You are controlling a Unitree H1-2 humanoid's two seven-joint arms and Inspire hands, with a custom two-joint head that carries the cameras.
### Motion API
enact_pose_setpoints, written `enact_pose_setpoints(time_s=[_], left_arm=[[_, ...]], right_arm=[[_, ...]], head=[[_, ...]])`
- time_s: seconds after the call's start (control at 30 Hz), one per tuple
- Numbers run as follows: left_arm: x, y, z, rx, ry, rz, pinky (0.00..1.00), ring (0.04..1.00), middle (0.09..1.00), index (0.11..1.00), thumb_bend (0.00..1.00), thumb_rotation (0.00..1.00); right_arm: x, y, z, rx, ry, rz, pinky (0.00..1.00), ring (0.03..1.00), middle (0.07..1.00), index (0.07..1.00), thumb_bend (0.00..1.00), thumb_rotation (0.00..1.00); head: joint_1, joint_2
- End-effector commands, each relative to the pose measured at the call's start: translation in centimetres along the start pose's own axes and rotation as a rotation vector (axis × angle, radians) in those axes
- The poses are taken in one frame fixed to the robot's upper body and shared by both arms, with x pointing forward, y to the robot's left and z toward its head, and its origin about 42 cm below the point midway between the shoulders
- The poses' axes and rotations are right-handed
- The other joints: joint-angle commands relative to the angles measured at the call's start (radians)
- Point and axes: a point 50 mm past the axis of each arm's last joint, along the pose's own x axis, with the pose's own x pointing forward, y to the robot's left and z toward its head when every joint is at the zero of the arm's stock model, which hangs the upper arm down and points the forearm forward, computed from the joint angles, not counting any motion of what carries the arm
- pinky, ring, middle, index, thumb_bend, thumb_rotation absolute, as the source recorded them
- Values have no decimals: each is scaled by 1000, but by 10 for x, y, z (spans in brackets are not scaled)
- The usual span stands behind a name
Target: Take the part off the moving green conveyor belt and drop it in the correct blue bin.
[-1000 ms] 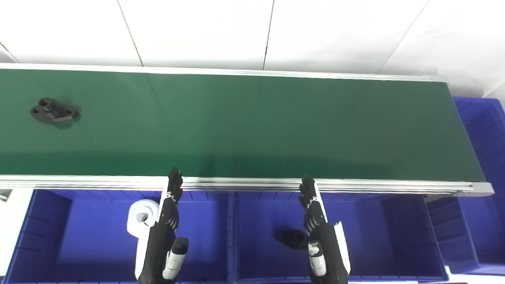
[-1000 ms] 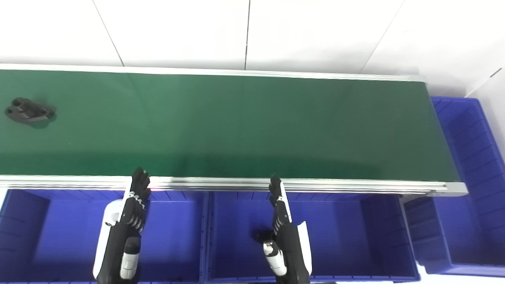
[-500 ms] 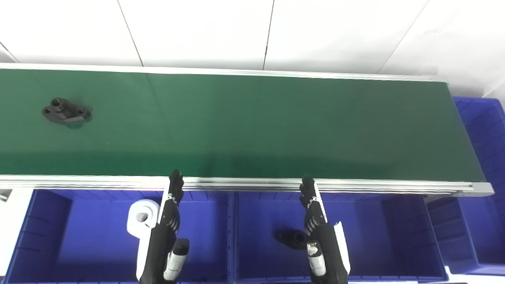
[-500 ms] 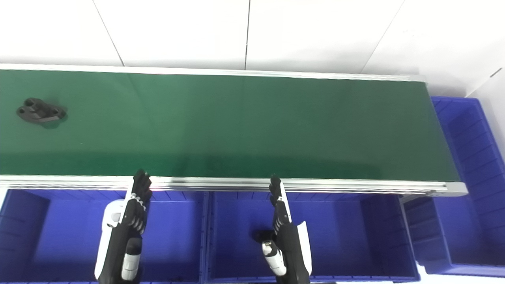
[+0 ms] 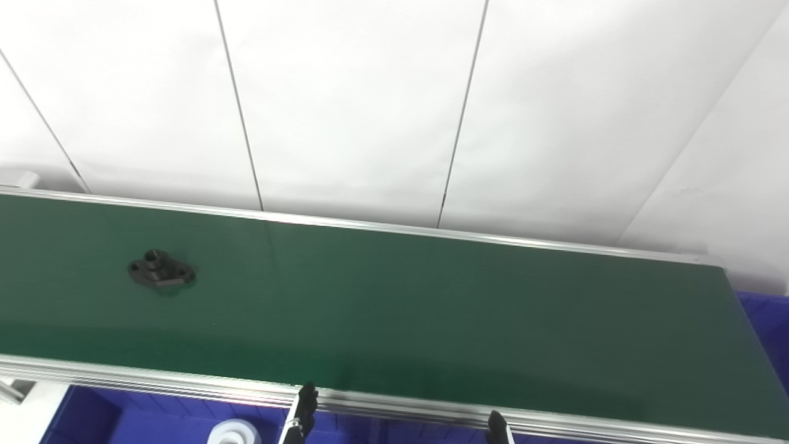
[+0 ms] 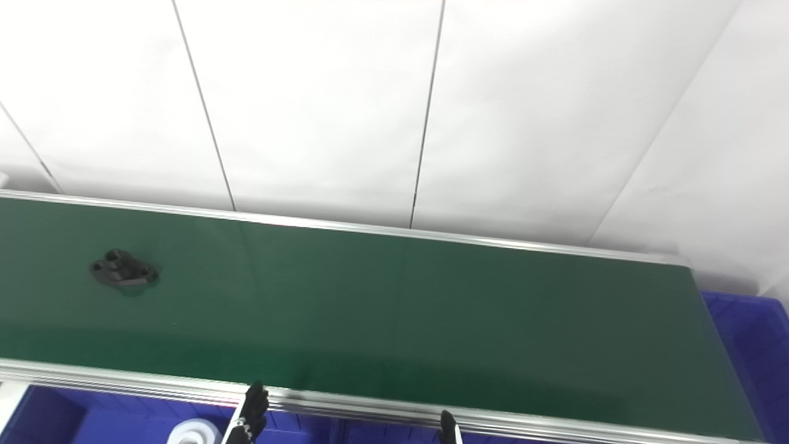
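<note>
A black flanged part (image 5: 161, 273) lies on the green conveyor belt (image 5: 431, 320), towards its left end; it also shows in the right eye view (image 6: 124, 271). Only the fingertips of my left hand (image 5: 302, 416) and my right hand (image 5: 498, 430) show at the bottom edge. They are stretched out straight by the belt's near rail and hold nothing. Both hands are well to the right of the part and nearer to me. The rest of each hand is cut off by the picture's edge.
A strip of the blue bins (image 5: 142, 419) shows under the near rail, with a white roll (image 5: 234, 433) in the left one. Another blue bin (image 5: 767, 320) stands past the belt's right end. A white panelled wall (image 5: 394, 105) stands behind the belt.
The camera has tilted up, so the whole picture has shifted down and most of the bins and hands are out of view. The part has ridden rightwards on the belt.
</note>
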Motion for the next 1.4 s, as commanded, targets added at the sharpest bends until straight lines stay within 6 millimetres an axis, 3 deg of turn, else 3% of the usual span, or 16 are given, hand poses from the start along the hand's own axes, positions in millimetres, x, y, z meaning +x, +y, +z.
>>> enact_pose_setpoints(time_s=[0.0,0.4,0.57,0.8,0.9,1.0,1.23,1.37], left_arm=[[3,-4,7,-15,-60,15,1000,1000,1000,1000,872,1000],[7,-13,9,33,-76,14,990,1000,1000,1000,941,1000],[8,-21,10,52,-85,20,933,984,1000,1000,964,1000],[14,-29,11,48,-95,19,993,979,1000,1000,964,1000],[17,-30,10,58,-103,20,971,972,997,1000,963,1000],[18,-30,9,64,-105,25,849,943,984,1000,927,1000],[20,-35,7,70,-108,21,717,912,966,1000,902,1000],[20,-38,6,78,-112,6,713,927,977,1000,876,1000]], right_arm=[[2,-1,8,13,-73,-8,1000,1000,1000,1000,873,1000],[5,-12,11,-6,-95,-13,1000,1000,1000,1000,823,1000],[3,-21,16,-57,-114,-12,1000,1000,1000,1000,899,1000],[6,-32,18,-39,-118,-14,1000,1000,1000,1000,924,1000],[9,-33,18,-19,-117,-19,1000,1000,1000,1000,923,1000],[10,-33,17,-14,-120,-19,1000,1000,1000,1000,891,1000],[10,-39,14,-10,-115,-22,1000,1000,1000,1000,883,1000],[11,-44,13,-6,-112,-15,1000,1000,1000,1000,874,1000]], head=[[2,-1],[38,27],[65,47],[125,63],[138,64],[134,65],[173,58],[191,53]])
